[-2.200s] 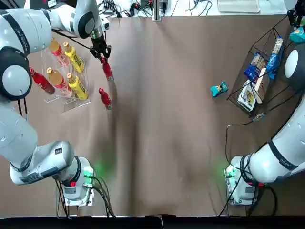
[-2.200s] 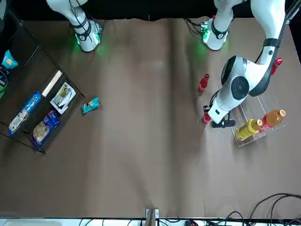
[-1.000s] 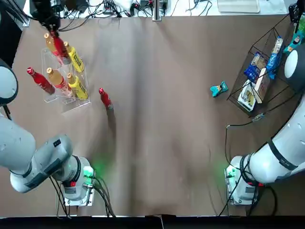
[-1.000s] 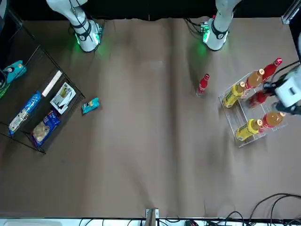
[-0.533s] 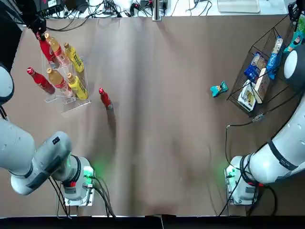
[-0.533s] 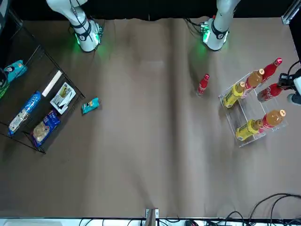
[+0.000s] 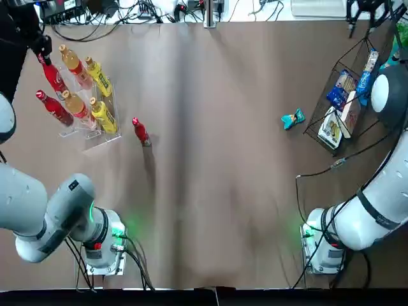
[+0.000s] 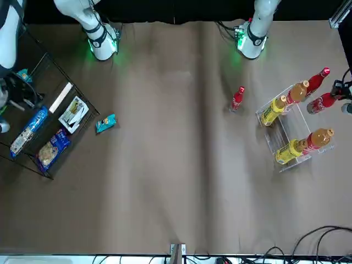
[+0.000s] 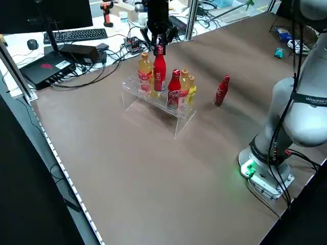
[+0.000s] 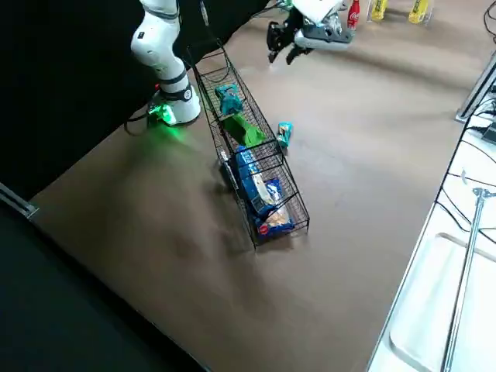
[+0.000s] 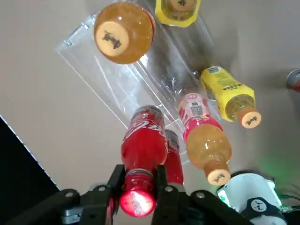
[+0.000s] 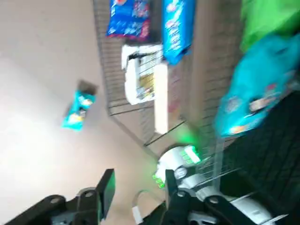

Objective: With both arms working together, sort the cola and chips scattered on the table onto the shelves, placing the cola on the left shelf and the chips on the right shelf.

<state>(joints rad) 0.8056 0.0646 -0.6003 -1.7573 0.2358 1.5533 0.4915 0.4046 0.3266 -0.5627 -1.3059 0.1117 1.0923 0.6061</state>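
Carried leftward, cola bottle now stands cap-up above shelf.

Three red cola bottles, two orange-drink bottles and two yellow-labelled bottles are being counted; two teal packets and one green are being seen.

Brown table with clear rack, wire rack, one cola bottle, teal packet

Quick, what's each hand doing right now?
Left hand: closed on a cola bottle by its neck, over the left shelf.
Right hand: open, empty, by the right shelf.
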